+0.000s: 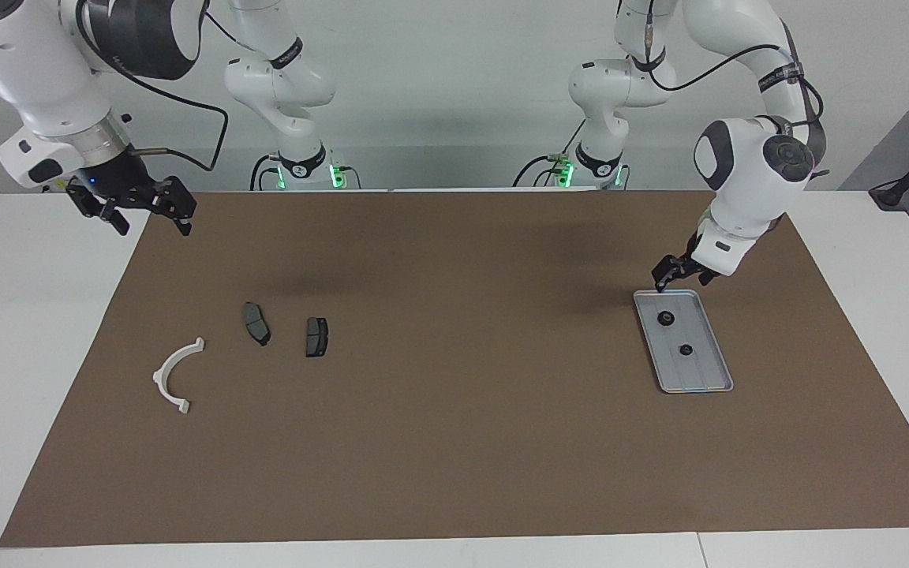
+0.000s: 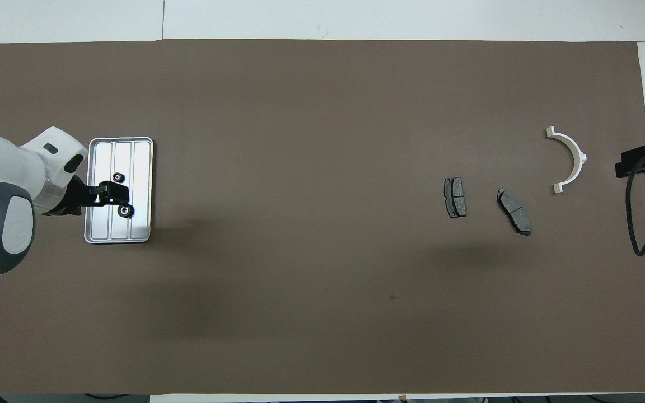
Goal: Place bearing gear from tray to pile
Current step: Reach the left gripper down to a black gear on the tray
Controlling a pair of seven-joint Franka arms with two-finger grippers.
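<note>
The silver tray (image 1: 708, 372) (image 2: 98, 225) lies on the brown mat toward the left arm's end of the table. Two small black bearing gears rest in it: one (image 1: 666, 319) (image 2: 126, 211) nearer to the robots, the other (image 1: 686, 350) (image 2: 117, 177) farther. My left gripper (image 1: 669, 280) (image 2: 122, 195) hangs open and empty over the tray's nearer end. The pile lies toward the right arm's end: a white semicircular bracket (image 1: 173, 375) (image 2: 573, 157) and two dark brake pads (image 1: 256, 323) (image 1: 316, 337) (image 2: 514, 211) (image 2: 455, 197). My right gripper (image 1: 151, 221) (image 2: 624, 167) waits open, raised over the mat's edge.
The brown mat (image 1: 454, 442) covers most of the white table. A black cable (image 2: 639, 224) loops down from the right arm beside the mat's edge near the bracket.
</note>
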